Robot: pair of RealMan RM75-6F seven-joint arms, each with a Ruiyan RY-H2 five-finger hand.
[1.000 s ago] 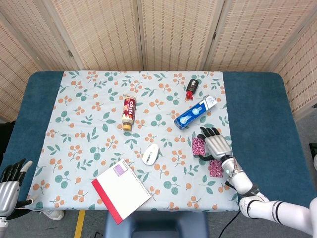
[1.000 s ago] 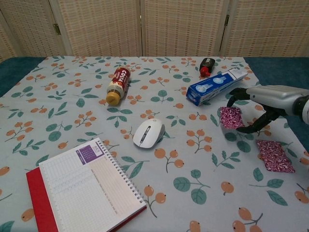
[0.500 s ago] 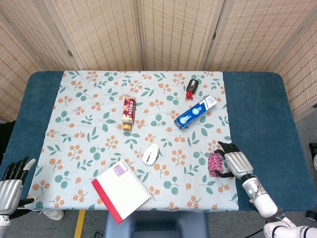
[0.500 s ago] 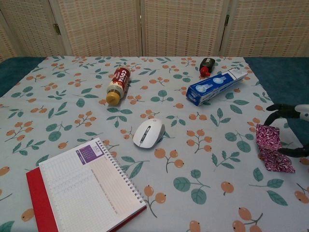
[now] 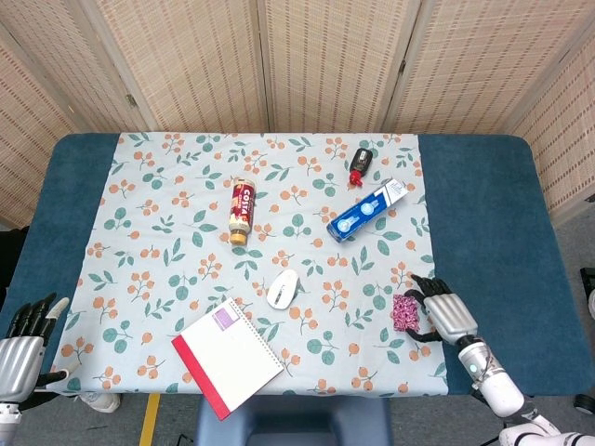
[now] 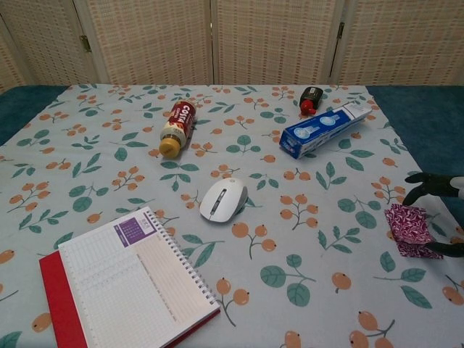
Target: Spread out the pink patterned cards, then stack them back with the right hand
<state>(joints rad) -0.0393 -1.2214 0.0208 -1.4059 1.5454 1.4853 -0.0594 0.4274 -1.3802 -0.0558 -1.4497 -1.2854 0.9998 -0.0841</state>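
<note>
My right robot hand grasps the upper of the pink cards – one atop the other, restacking them – just off the worktop.

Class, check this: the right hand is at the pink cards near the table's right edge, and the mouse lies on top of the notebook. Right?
Not quite. In the head view the mouse lies on the cloth beside the notebook, apart from it. The right hand is indeed at the pink cards.

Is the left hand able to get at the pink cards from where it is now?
Probably not. The left hand sits off the near left corner of the table, while the pink cards lie near the right edge, at the right hand. The notebook lies between them.
</note>
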